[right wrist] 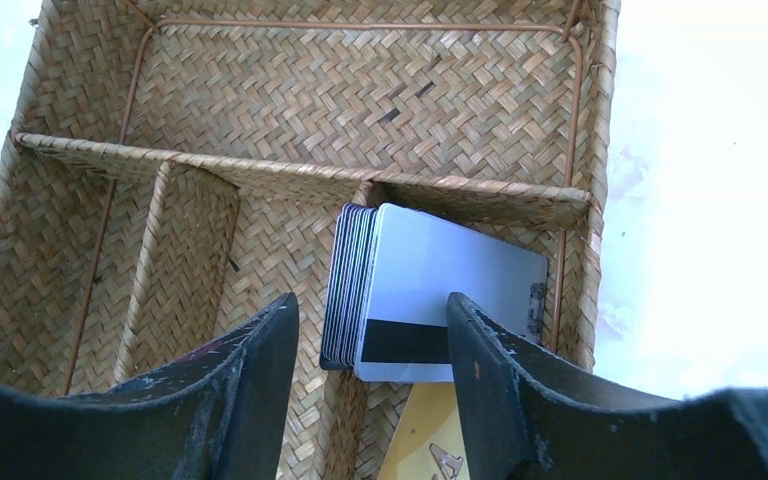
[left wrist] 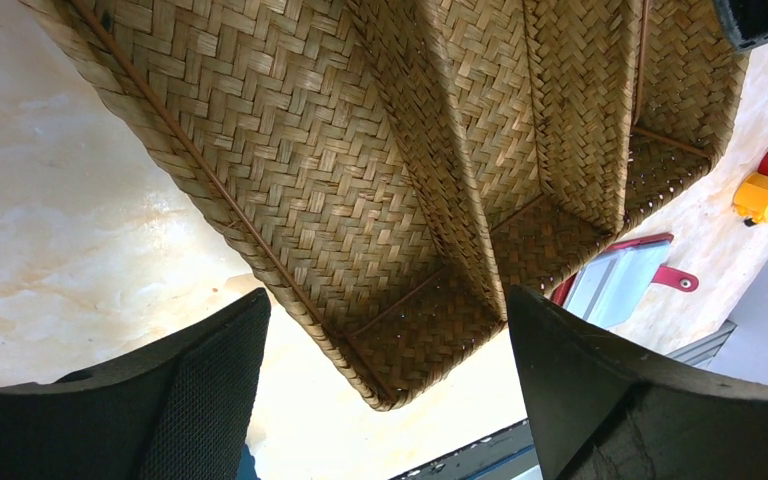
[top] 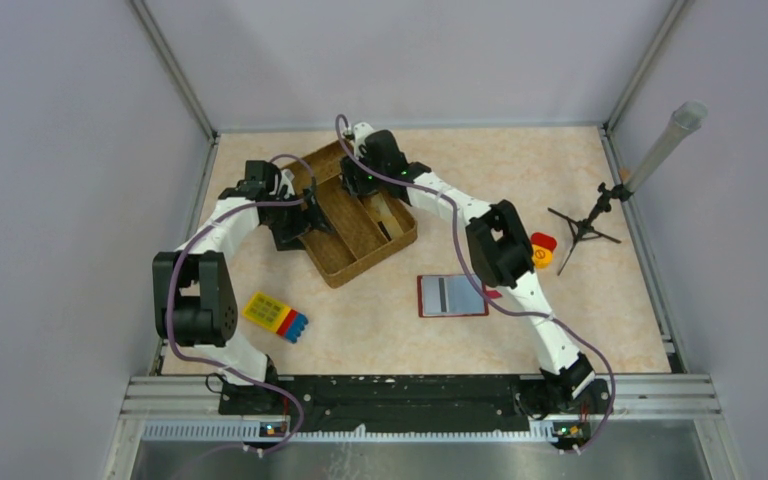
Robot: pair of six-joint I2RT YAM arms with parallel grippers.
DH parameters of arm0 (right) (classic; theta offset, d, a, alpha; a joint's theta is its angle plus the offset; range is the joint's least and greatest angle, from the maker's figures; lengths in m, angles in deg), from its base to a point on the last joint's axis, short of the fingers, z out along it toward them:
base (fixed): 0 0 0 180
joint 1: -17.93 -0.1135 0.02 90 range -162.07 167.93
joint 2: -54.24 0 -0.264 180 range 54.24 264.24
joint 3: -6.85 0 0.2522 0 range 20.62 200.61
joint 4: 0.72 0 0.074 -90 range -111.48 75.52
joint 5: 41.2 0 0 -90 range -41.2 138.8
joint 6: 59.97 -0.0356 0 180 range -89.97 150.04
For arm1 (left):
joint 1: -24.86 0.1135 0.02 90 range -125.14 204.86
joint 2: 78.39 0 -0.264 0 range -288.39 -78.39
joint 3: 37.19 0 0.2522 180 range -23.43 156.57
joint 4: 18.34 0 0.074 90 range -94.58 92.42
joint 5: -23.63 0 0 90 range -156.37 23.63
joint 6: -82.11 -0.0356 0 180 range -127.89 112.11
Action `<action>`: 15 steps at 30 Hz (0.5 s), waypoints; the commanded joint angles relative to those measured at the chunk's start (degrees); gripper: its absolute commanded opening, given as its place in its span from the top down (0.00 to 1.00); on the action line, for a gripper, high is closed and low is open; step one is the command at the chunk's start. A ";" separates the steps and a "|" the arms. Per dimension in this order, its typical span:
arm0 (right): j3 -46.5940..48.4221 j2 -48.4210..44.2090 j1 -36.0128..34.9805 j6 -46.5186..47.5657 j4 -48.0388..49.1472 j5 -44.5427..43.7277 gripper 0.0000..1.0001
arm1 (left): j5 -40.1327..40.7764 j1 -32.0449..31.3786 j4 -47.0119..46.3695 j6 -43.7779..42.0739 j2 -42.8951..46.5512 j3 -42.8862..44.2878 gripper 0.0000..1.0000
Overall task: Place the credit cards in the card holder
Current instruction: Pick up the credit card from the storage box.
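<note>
A woven basket with compartments sits at the table's back middle. In the right wrist view a stack of grey-silver credit cards with a black stripe stands on edge in a basket compartment, and a tan-yellow card lies below it. My right gripper is open over the basket, its fingers either side of the stack, and the left finger is apart from it. My left gripper is open and empty at the basket's near left corner. A flat red-edged card holder with a grey, dark-striped face lies right of the basket.
A yellow-red-blue toy block lies at the front left. A red and yellow object and a small black tripod with a grey tube stand at the right. Grey walls close three sides.
</note>
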 commanded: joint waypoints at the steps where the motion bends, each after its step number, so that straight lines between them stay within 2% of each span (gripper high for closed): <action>1: -0.12 -5.58 -1.39 0.19 2.81 0.67 0.47 | -0.80 0.04 -1.01 -0.30 0.38 1.35 0.12; 8: -0.29 -6.07 -1.55 0.00 3.24 0.72 0.56 | -0.91 -0.01 -1.03 -0.26 0.34 1.30 0.13; 15: -0.16 -6.09 -1.58 0.15 3.35 0.48 0.75 | -1.08 0.02 -1.03 -0.30 0.37 1.31 0.13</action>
